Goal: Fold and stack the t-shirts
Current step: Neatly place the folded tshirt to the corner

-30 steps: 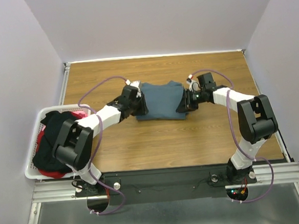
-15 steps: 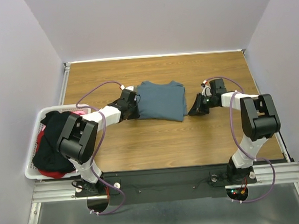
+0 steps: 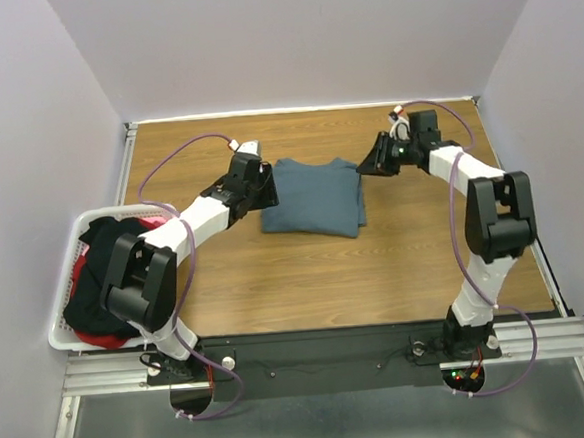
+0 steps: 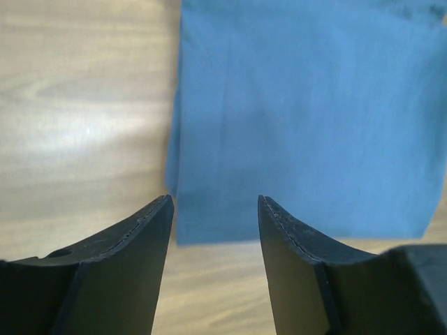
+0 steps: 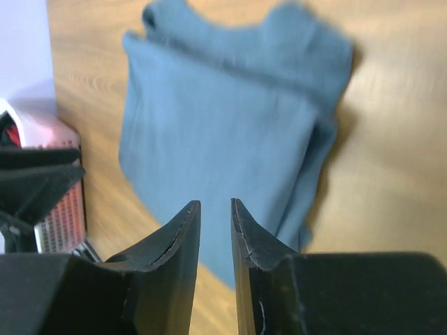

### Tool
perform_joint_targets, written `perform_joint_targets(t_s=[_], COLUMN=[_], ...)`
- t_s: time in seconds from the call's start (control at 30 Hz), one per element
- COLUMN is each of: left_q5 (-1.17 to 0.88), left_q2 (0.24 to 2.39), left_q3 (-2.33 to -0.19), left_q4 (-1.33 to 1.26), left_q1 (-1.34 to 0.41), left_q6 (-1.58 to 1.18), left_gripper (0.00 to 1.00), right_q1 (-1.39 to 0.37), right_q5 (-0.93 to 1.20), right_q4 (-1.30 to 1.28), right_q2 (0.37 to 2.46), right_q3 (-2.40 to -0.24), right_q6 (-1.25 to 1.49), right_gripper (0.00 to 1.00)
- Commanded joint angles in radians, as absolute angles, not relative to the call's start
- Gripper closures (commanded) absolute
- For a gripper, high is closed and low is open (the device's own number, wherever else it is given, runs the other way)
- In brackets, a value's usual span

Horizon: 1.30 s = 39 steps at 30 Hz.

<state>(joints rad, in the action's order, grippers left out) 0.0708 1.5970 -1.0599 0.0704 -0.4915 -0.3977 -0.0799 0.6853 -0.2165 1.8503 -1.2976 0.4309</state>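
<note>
Slate blue-grey t-shirt (image 3: pixel 311 200) folded on table (image 3: pixel 276 280); left gripper (image 4: pixel 213 202) at its left edge, jaws spread; right gripper (image 5: pixel 215 204) beside far-right corner, jaws narrowly parted, empty

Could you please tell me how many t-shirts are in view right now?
3: a blue-grey t-shirt folded mid-table, a black one and a red-pink one piled in the basket; more may be hidden there.

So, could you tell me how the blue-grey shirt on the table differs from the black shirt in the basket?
The blue-grey shirt lies folded flat on the table; the black shirt sits crumpled in the white basket. The blue-grey one lies alone, while the black one is heaped with red-pink cloth. Both are soft cloth.
</note>
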Motion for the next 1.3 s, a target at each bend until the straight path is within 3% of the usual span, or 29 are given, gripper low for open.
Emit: perform_joint_targets(t_s=[0.0, 0.27, 0.47, 0.57, 0.6, 0.73, 0.83, 1.27], left_q5=[0.117, 0.149, 0.234, 0.323, 0.346, 0.385, 0.388, 0.454], left_q2=[1.681, 1.835, 1.772, 1.74, 1.73, 1.674, 1.62, 1.445], left_q3=[-1.141, -1.213, -1.255, -1.267, -1.267, -1.229, -1.18, -1.006], left_q4=[0.046, 0.054, 0.107, 0.146, 0.155, 0.184, 0.186, 0.189], left_q1=[-0.497, -0.483, -0.552, -0.61, -0.642, -0.667, -0.667, -0.597], left_q6=[-0.373, -0.371, -0.318, -0.275, -0.27, -0.279, -0.291, -0.302], left_gripper=[0.37, 0.41, 0.4, 0.37, 0.36, 0.31, 0.3, 0.29], right_q1=[-0.09, -0.089, -0.077, -0.078, -0.077, -0.083, -0.109, -0.311], right_q5=[0.721, 0.653, 0.516, 0.433, 0.416, 0.393, 0.339, 0.15], right_q4=[-0.195, -0.198, -0.213, -0.256, -0.284, -0.334, -0.396, -0.442], right_q2=[2.006, 2.187, 2.085, 1.975, 1.95, 1.838, 1.783, 1.87], right_q3=[-1.454, -1.563, -1.474, -1.418, -1.402, -1.316, -1.263, -1.265], right_q6=[0.466, 0.48, 0.451, 0.43, 0.425, 0.413, 0.425, 0.537], right_gripper=[0.7, 0.7, 0.69, 0.58, 0.49, 0.28, 0.21, 0.2])
